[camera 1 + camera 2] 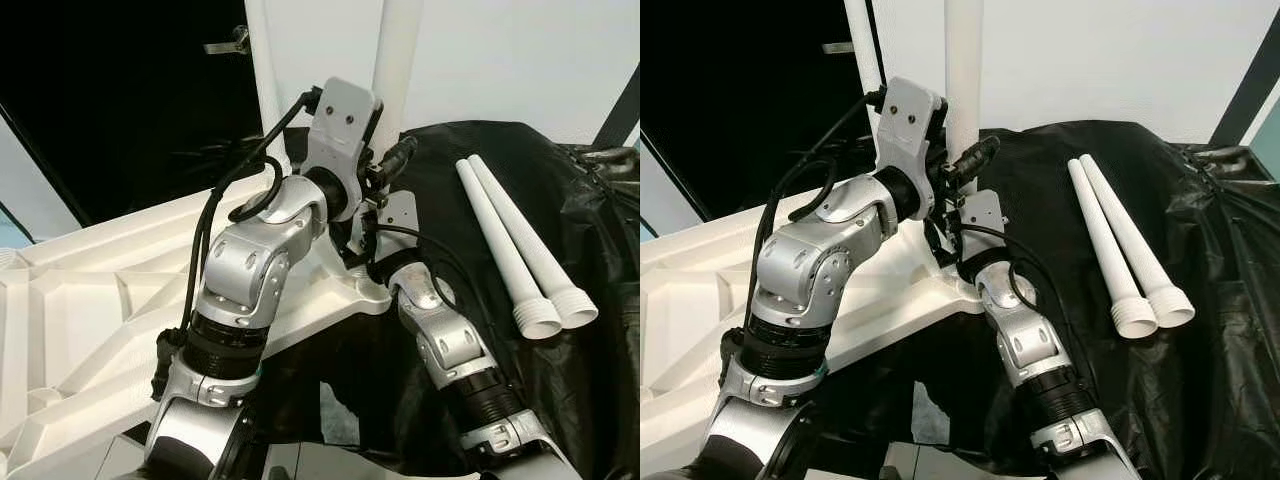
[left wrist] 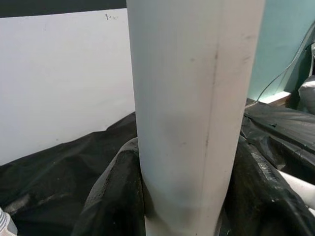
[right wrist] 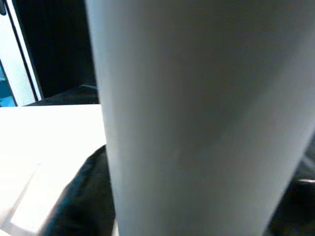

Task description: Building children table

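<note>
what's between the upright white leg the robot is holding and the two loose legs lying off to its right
Only black plastic sheet. In the right eye view, the stretch between the upright leg and the two loose legs holds nothing else.

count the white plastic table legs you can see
4. Two white plastic table legs stand upright at corners of the upturned white tabletop, both arms reaching to one of them. Two loose legs lie together on the black sheet. Others may be hidden.

The upright white plastic leg point(image 1: 395, 60) the robot is holding runs off the top edge, and its foot is hidden behind both wrists. Each tool's black fingers point(image 2: 110, 196) are cut off (only blurred stubs flank the leg). The overturned white plastic tabletop point(image 1: 70, 300) runs off the left edge.
</note>
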Robot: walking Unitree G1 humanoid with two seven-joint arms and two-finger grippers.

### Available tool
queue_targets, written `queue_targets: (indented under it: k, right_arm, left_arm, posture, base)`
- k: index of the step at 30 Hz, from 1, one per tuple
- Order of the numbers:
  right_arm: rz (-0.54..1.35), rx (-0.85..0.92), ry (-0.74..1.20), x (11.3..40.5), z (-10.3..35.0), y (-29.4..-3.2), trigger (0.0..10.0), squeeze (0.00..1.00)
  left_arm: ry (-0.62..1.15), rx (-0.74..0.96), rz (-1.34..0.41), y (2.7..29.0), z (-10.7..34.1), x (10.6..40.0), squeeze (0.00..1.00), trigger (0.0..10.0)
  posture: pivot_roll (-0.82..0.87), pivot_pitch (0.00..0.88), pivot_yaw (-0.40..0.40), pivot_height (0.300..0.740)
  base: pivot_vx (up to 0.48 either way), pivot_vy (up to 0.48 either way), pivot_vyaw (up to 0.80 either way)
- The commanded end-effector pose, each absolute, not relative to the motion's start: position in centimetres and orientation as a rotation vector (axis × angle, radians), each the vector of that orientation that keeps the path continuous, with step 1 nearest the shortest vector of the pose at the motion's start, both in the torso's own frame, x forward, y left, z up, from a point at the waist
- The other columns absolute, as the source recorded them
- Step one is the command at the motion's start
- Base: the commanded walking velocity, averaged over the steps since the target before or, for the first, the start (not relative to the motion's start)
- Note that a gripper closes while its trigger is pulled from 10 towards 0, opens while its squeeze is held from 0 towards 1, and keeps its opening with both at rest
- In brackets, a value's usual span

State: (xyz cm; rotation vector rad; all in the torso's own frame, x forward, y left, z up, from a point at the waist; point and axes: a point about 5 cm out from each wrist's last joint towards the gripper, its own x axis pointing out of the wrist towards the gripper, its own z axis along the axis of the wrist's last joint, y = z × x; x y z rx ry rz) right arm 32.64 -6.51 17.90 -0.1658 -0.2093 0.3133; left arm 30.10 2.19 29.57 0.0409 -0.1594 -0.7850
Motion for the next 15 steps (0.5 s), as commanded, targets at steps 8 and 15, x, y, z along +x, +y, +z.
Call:
queue_targets:
  k: [8,15]
  right_arm:
    - [0.303,-0.165,-0.221,32.68,17.65,-5.69,2.9,0.00]
    - [0.274,-0.132,-0.215,32.79,17.71,-5.90,6.5,0.00]
  left_arm:
    - [-0.167,0.026,-0.792,1.51,30.42,29.73,0.00,10.0]
    - [-0.236,0.004,-0.842,1.34,30.93,29.32,0.00,10.0]
  posture:
    - [0.09,0.000,0.031,0.740]
    - [0.09,0.000,0.033,0.740]
  base:
    - [0.000,0.000,0.00]
    - [0.000,0.000,0.00]
